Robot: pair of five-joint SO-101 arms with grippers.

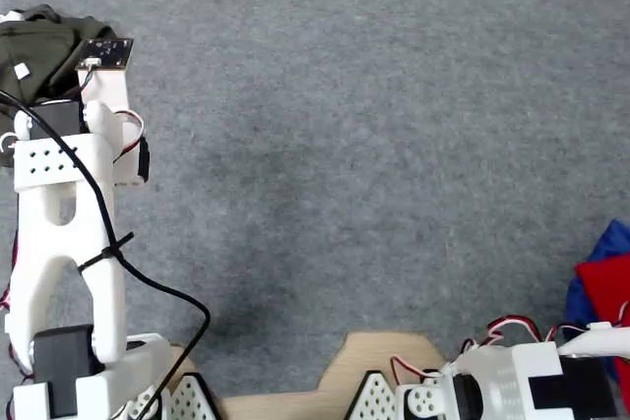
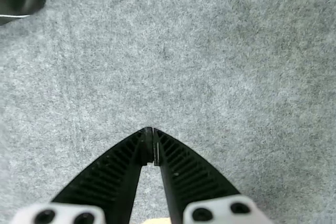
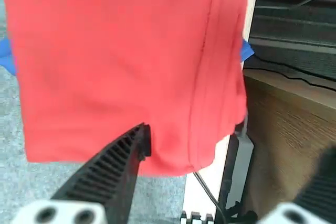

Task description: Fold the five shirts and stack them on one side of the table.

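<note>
While the left arm [image 1: 64, 233] lies stretched along the left side of the grey felt table [image 1: 374, 145], its gripper [image 2: 150, 142] hangs just above bare felt. Jaws pressed together, tips touching, nothing between them.

Dark olive shirt [image 1: 39, 46]: bunched and unfolded in the far left corner of the table, just beside the left arm's wrist.

Red shirt [image 3: 115, 66]: folded into a rectangle, lying flat on top of a blue shirt [image 3: 8, 56], whose edges peek out from under it. Both sit at the right edge of the table, on the near side, close to the right arm's base [image 1: 522, 390].

Right gripper [image 3: 233, 145]: above the red shirt, jaws spread wide, holding nothing. One finger [image 3: 121, 171] is over the shirt's hem; the other sits out past the table edge, over a wooden surface [image 3: 283, 124] with cables.
</note>
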